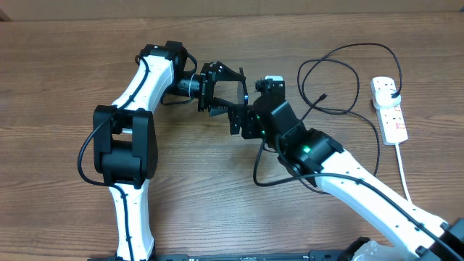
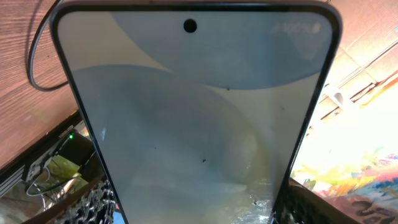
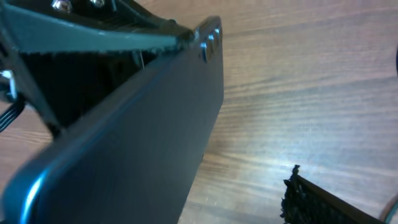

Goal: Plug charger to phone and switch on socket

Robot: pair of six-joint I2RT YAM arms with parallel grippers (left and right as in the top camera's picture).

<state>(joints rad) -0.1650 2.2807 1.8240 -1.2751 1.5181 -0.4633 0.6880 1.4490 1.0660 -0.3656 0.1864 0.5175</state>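
Left gripper [image 2: 198,208] is clamped on the phone [image 2: 199,118] at 1 end, screen lit. Right gripper [image 1: 243,119] sits just beside the phone's back; can't tell if its jaws are apart. Charger [image 1: 322,97] lies looped on the table [image 1: 65,58] well right of both, tip free, by the socket [image 1: 392,116].

No text reads clearly; red marks on the socket [image 1: 395,119] are too small.

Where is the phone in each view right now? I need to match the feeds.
Overhead: centre, mostly hidden within the left end effector.
Left wrist: the phone fills the frame, screen facing camera.
Right wrist: its dark back runs diagonally, lower left to upper right.
Shared landmark: the wooden table.
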